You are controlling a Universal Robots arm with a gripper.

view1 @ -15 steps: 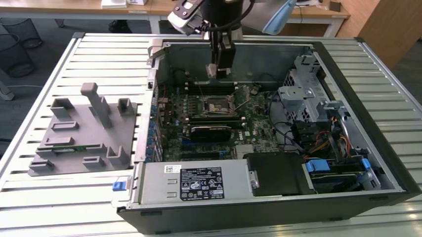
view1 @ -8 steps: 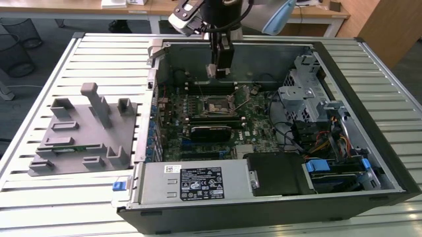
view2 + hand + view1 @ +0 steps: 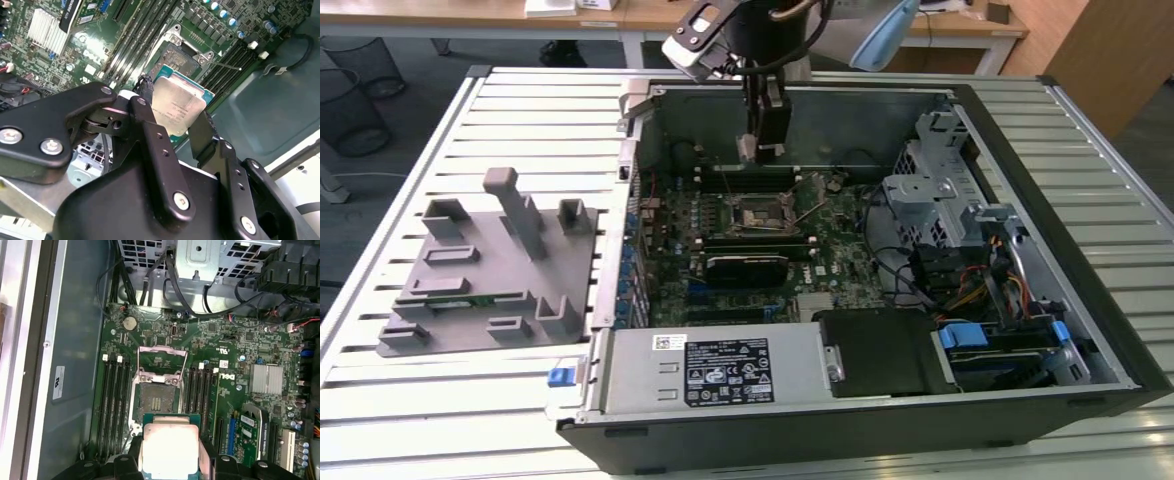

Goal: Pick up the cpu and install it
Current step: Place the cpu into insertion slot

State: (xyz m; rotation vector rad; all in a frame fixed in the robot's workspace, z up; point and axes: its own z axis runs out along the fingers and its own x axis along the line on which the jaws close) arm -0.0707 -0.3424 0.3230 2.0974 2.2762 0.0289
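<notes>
The cpu (image 3: pixel 177 107) is a flat square chip with a silvery top plate and a greenish rim. My gripper (image 3: pixel 175 125) is shut on it, one black finger (image 3: pixel 150 135) on each side. In the first wrist view the cpu (image 3: pixel 170 450) hangs above the motherboard, just off the open socket (image 3: pixel 156 400), whose metal frame (image 3: pixel 162 360) is swung up. In the exterior view the gripper (image 3: pixel 758 150) reaches down into the computer case above the socket (image 3: pixel 761 212).
Memory slots (image 3: pixel 114 405) flank the socket on both sides. Cables and a drive cage (image 3: pixel 961 200) fill the case on the exterior view's right, with the power supply (image 3: pixel 720 370) at the front. A grey parts tray (image 3: pixel 480 270) lies on the slatted table on the exterior view's left.
</notes>
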